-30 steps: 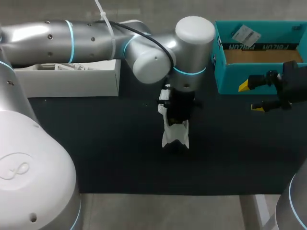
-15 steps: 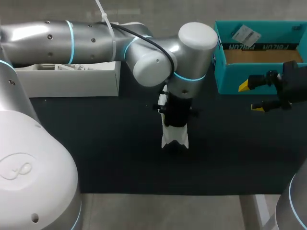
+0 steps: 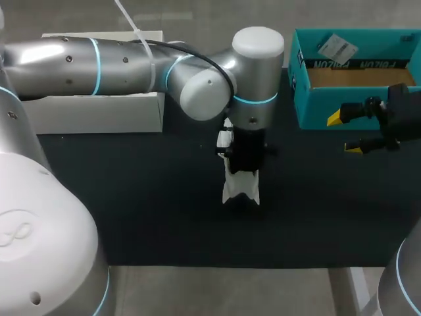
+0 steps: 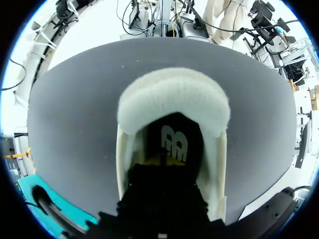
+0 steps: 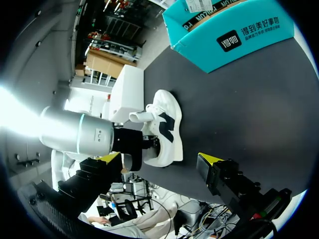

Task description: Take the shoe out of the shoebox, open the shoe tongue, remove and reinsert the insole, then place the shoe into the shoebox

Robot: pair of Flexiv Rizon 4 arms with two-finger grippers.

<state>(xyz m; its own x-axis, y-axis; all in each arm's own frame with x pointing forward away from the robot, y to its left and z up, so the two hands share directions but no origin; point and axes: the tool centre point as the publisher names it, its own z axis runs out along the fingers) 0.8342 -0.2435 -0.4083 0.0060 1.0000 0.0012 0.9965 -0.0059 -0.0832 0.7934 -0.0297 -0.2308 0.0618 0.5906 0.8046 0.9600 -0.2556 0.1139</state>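
Note:
A white shoe with a dark logo stands on the black mat mid-table, its heel collar facing the left wrist camera. My left gripper points straight down into the shoe's opening. It is shut, and its dark fingers fill the opening above the logo-printed insole. I cannot tell whether it holds the insole. My right gripper hangs open in front of the teal shoebox, well right of the shoe, with nothing between its yellow tips. The shoebox lies open with a bare cardboard floor.
A long white box lies at the back left behind my left forearm, also seen as the white box beyond the shoe. Black mat stretches bare in front of the shoe and to both sides.
My left arm's forearm and wrist have shifted slightly to the front and left, uncovering more of the white box. The shoe and my right arm have stayed put.

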